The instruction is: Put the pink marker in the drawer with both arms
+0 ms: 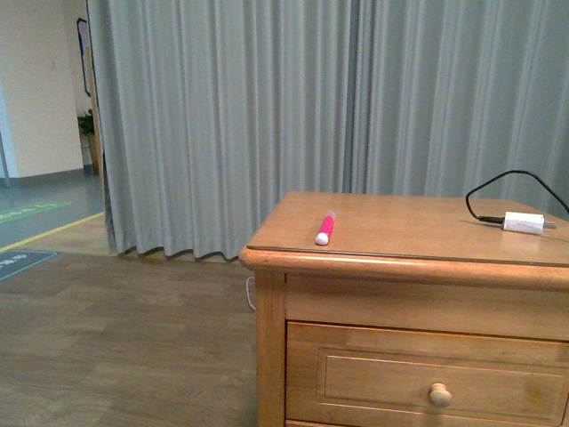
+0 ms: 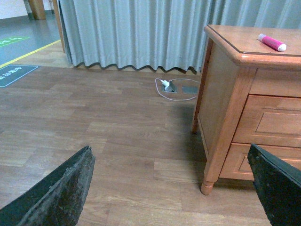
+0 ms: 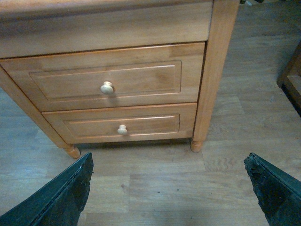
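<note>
The pink marker (image 1: 325,229) is found near the front left corner of the counter (image 1: 418,227). The left gripper (image 2: 169,153) and right gripper (image 3: 169,157) are spread, empty. The drawer (image 3: 106,75) (closed) should be opened first, its knob (image 3: 107,87) pinched squarely and pulled straight.

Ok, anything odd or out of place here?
Nothing spilled or damaged. The pink marker lies near the front edge of the cabinet top, top drawer shut. A white cable lies looped on the floor by the curtain.
</note>
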Available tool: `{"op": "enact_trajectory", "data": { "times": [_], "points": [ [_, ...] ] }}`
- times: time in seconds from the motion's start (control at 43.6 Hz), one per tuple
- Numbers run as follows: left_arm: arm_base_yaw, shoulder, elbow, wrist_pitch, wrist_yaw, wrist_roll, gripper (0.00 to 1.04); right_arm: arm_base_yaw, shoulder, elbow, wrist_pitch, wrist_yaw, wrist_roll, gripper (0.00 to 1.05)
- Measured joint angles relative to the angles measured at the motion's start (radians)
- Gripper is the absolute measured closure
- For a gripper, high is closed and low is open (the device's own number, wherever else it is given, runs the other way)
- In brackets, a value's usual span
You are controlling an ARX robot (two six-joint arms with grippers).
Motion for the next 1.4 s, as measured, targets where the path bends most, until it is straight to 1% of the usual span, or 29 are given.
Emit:
{"op": "enact_trajectory", "data": {
  "times": [0.069, 0.161, 0.252, 0.39, 0.596, 0.825, 1.124, 1.399],
  "points": [
    [0.0, 0.0, 0.0, 0.0, 0.0, 0.0, 0.06, 0.027, 0.206, 0.046, 0.15, 0.005, 0.006, 0.08],
    [0.0, 0.0, 0.0, 0.0, 0.0, 0.0, 0.06, 0.057, 0.415, 0.1, 0.267, 0.005, 0.011, 0.08],
    [0.0, 0.0, 0.0, 0.0, 0.0, 0.0, 0.06, 0.089, 0.6, 0.162, 0.355, 0.007, 0.014, 0.08],
    [0.0, 0.0, 0.0, 0.0, 0.0, 0.0, 0.06, 0.131, 0.834, 0.274, 0.433, 0.038, 0.014, 0.08],
    [0.0, 0.0, 0.0, 0.0, 0.0, 0.0, 0.06, 0.179, 1.094, 0.418, 0.5, 0.079, 0.014, 0.08],
    [0.0, 0.0, 0.0, 0.0, 0.0, 0.0, 0.06, 0.193, 1.351, 0.611, 0.588, 0.098, 0.002, 0.08],
    [0.0, 0.0, 0.0, 0.0, 0.0, 0.0, 0.06, 0.171, 1.53, 0.751, 0.633, 0.098, -0.002, 0.08],
    [0.0, 0.0, 0.0, 0.0, 0.0, 0.0, 0.06, 0.159, 1.585, 0.829, 0.632, 0.092, -0.005, 0.08]
  ]
}}
